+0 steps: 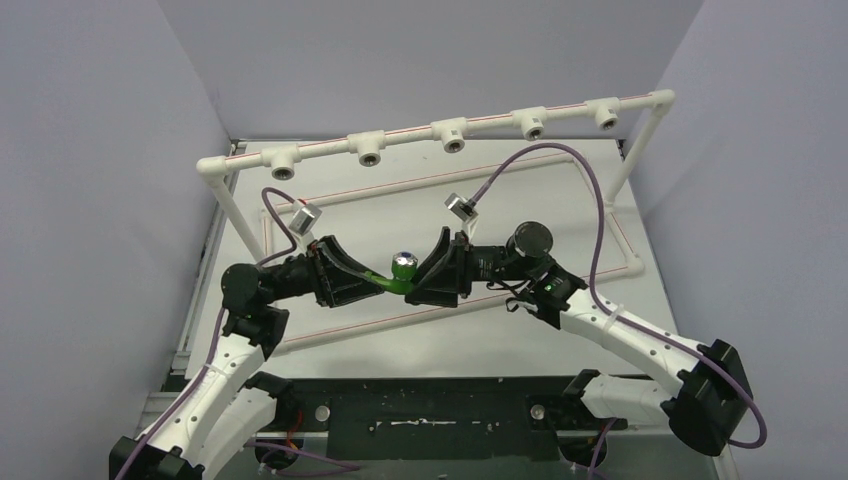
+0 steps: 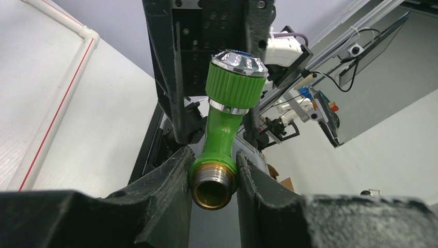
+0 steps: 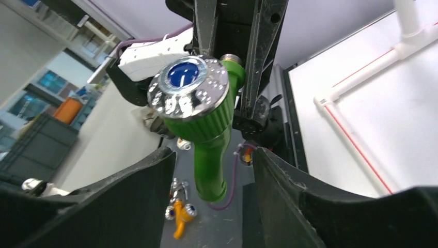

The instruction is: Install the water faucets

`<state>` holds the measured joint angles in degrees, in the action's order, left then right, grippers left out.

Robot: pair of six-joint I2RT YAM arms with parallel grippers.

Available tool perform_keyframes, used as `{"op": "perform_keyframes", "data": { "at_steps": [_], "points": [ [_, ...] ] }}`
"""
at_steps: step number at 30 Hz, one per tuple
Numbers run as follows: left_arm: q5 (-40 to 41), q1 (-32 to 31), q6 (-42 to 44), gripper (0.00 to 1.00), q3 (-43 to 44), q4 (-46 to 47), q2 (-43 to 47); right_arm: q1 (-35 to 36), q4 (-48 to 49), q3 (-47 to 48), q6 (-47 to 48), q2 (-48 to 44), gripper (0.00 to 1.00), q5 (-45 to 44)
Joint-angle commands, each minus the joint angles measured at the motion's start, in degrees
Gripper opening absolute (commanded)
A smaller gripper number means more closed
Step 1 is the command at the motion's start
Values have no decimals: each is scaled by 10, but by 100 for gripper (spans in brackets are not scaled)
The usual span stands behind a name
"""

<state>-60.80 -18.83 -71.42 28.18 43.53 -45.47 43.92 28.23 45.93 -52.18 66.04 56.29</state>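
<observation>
Lead: Grip on the left first. What has it got?

Tech: Left gripper comes in from 9 o'clock in the overhead view, clamped narrow on the green faucet. Its fingers press the collar from both sides just above the brass thread, and the threaded mouth points back toward the palm, not free to meet a socket.

Lead: Where is the faucet itself?

Tech: Dead centre, in the air above the table, touching nothing but that clamp. The chrome cap faces up and the threaded end reaches toward 9.

Lead: And the right side?

Tech: Right gripper reaches in from 3 o'clock. Its fingers stand either side of the faucet with a gap on each side, so it is part-open and carrying nothing.

Lead: A handoff, then?

Tech: That's my reading. The capped end is the better hold for screwing in; the collar grip blocks the thread.

Lead: Next?

Tech: White rail crosses from 10 to 1 o'clock with five tee fittings, their sockets facing the arms and all bare as far as I can see. I'd close the right gripper on the faucet first, then let the left go. A tilted start risks cross-threading.
</observation>
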Motion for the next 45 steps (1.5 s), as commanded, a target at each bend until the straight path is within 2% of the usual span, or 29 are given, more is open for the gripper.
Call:
{"op": "perform_keyframes", "data": {
  "at_steps": [1,5,10,14,23,34,45],
  "points": [
    [26,-2,12,0,-1,14,18,5,-44,10,93,-63,63,-76],
    [51,-2,24,0,0,-26,30,17,-81,12,138,-90,69,-142],
    [77,-2,38,0,6,-76,41,59,-118,17,184,-95,70,-229],
    [94,-2,57,0,19,-114,41,77,-101,10,181,-88,69,-263],
    [97,-2,53,0,21,-124,48,81,-57,2,169,-72,59,-263],
    [90,-2,19,0,19,-80,50,82,-47,-5,160,-63,44,-244],
    [82,-3,-21,0,11,-13,45,82,-60,-12,157,-74,38,-241]
  ]
}}
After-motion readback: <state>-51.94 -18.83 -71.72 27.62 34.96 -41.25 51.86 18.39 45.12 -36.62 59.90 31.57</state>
